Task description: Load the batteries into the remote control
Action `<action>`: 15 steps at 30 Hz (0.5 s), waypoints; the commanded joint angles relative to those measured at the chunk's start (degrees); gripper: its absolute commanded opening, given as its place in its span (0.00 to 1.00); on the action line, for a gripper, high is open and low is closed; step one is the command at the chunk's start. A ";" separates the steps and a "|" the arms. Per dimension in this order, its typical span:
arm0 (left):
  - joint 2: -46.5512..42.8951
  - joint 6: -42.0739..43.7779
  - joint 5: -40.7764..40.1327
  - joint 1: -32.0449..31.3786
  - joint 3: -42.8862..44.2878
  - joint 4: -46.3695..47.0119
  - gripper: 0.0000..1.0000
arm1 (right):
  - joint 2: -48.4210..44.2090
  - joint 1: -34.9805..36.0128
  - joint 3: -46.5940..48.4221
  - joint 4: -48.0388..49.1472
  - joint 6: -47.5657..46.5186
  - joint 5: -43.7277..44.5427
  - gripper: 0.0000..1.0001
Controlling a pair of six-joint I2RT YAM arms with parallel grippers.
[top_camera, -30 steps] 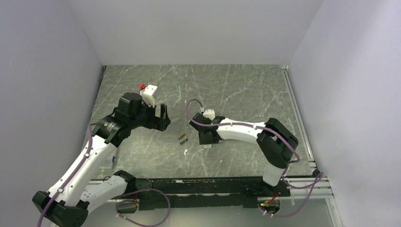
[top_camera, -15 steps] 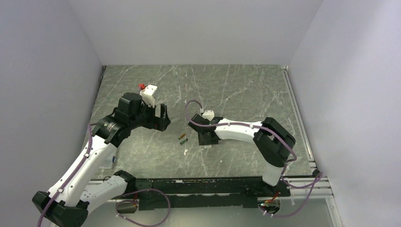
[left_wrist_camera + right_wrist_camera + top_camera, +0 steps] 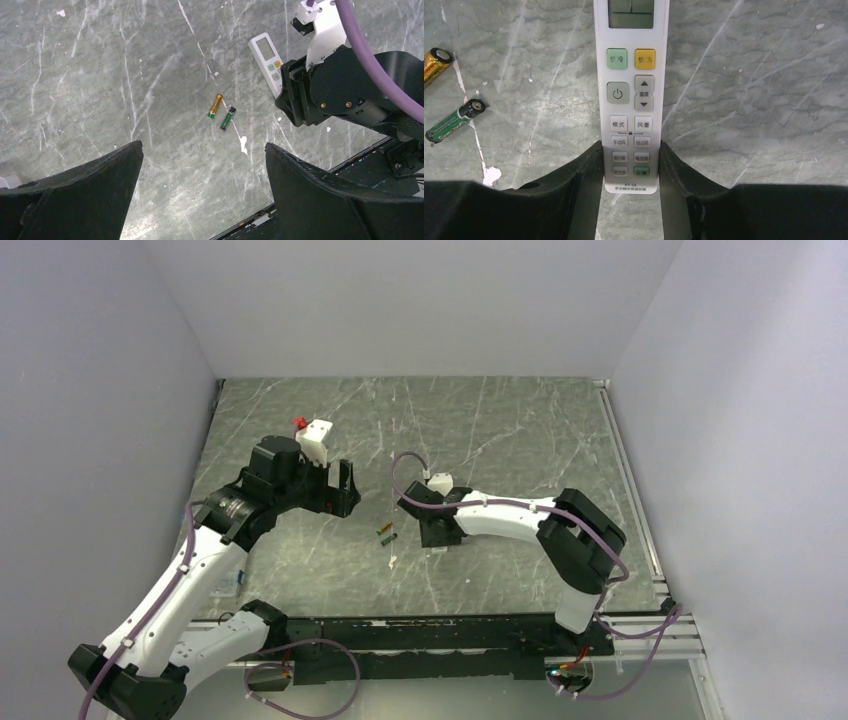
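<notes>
The white remote control lies face up, display and buttons showing. My right gripper is shut on its lower end, one finger pressed against each long side. The remote also shows in the left wrist view, sticking out of the right gripper. The orange-gold battery and the greenish battery lie side by side on the table, left of the remote, and also show in the right wrist view. My left gripper is open and empty, above the table, apart from the batteries.
A small white fleck lies on the grey marbled table just near the batteries. A small red thing sits behind the left wrist. A black rail runs along the table's near edge. Walls close in left, right and back.
The right arm's elbow has shifted slightly left, with its gripper still at the remote. The left arm and the batteries have not moved.
</notes>
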 commanded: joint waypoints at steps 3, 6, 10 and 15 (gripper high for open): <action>-0.36 -0.63 0.41 -0.05 0.33 0.93 0.99 | -5.36 0.37 0.11 -0.04 -2.41 -0.70 0.00; -0.38 -0.63 0.49 -0.05 0.28 0.96 0.99 | -7.45 0.37 -0.59 0.68 -3.99 -1.48 0.00; -0.39 -0.48 1.28 -0.04 0.09 1.25 0.99 | -10.49 0.37 -1.70 2.12 -7.58 -3.64 0.00; 0.16 -0.60 3.35 -0.05 -0.07 1.63 0.99 | -14.18 0.37 -3.17 3.51 -12.75 -7.79 0.00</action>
